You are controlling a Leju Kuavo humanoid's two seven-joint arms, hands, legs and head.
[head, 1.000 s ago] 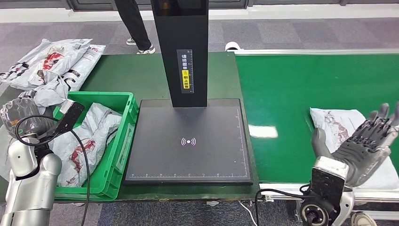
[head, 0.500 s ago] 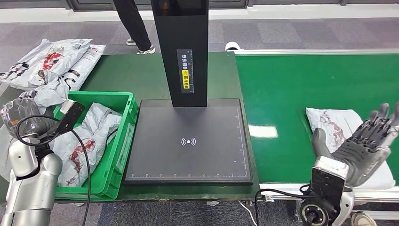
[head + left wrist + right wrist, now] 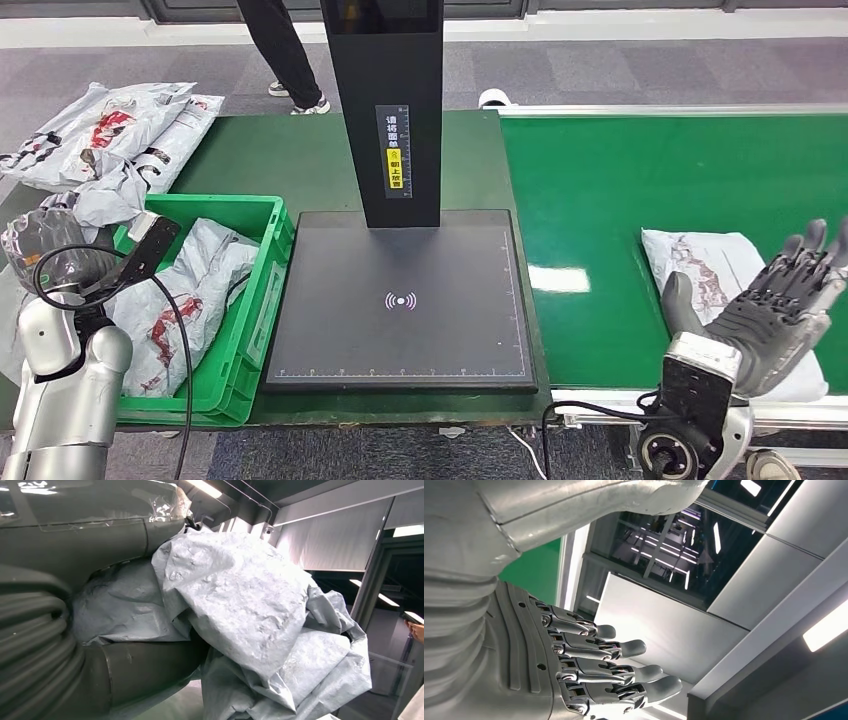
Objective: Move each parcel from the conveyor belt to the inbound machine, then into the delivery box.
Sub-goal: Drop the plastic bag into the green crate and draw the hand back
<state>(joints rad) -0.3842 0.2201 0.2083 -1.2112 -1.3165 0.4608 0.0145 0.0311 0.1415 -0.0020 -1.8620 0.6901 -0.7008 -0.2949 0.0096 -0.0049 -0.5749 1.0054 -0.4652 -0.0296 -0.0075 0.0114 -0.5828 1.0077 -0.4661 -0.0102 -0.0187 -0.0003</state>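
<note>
Your right hand (image 3: 770,315) hovers palm-up with fingers spread and empty at the green conveyor belt's (image 3: 640,180) near edge, and the flat grey plastic mailer parcel (image 3: 705,265) lies on the belt partly under it, toward its ten o'clock. Its long axis seems to run from about ten to four o'clock, so this hand is much nearer. Your left hand (image 3: 60,645) is clamped on a crumpled grey plastic parcel (image 3: 250,620) by the green plastic delivery box (image 3: 255,290).

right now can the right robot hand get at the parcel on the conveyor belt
Probably yes. The right robot hand is open, fingers spread, directly beside the grey parcel lying flat on the green conveyor belt, with nothing between them.
</note>
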